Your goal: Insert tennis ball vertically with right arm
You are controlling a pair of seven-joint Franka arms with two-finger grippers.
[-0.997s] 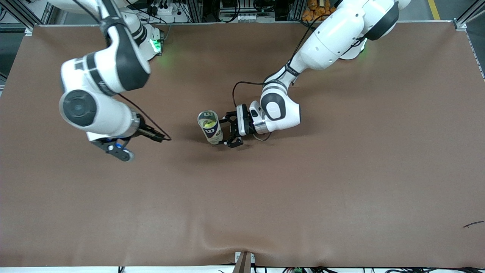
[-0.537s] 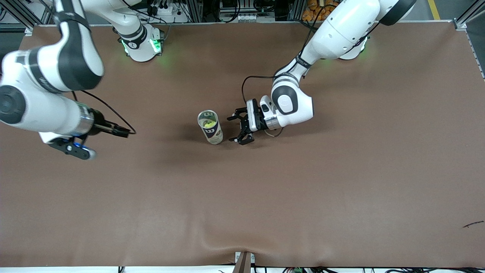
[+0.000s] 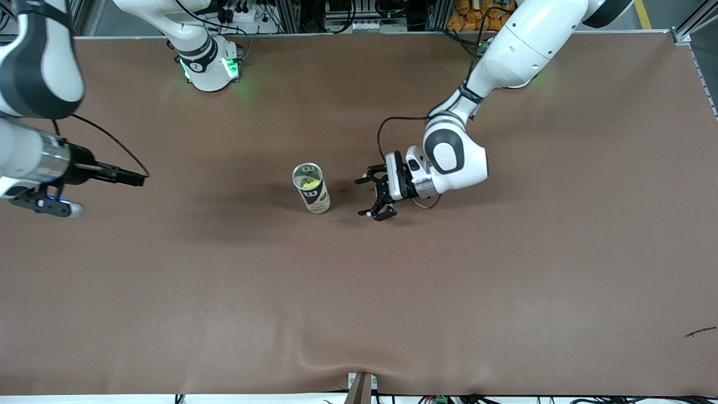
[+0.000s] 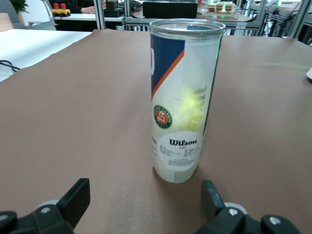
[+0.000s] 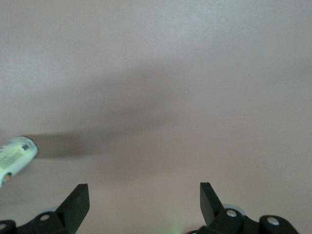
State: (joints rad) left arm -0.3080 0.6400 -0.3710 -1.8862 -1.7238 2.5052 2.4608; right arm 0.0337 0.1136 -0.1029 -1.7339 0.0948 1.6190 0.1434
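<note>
A clear Wilson can stands upright mid-table with its top open. A yellow tennis ball sits inside it. In the left wrist view the can stands just ahead of the jaws, and the ball shows through its wall. My left gripper is open and empty, low beside the can toward the left arm's end, apart from it. My right gripper, with long thin fingers, is open and empty over bare table toward the right arm's end. Its wrist view shows wide-apart fingers and the can's end at the edge.
The brown table cover has a wrinkle near the front edge by a small bracket. A thin dark scrap lies near the front corner at the left arm's end. The right arm's base glows green.
My left gripper has drawn back from the can toward the left arm's end. My right arm has swung away toward the right arm's end. The can has not moved.
</note>
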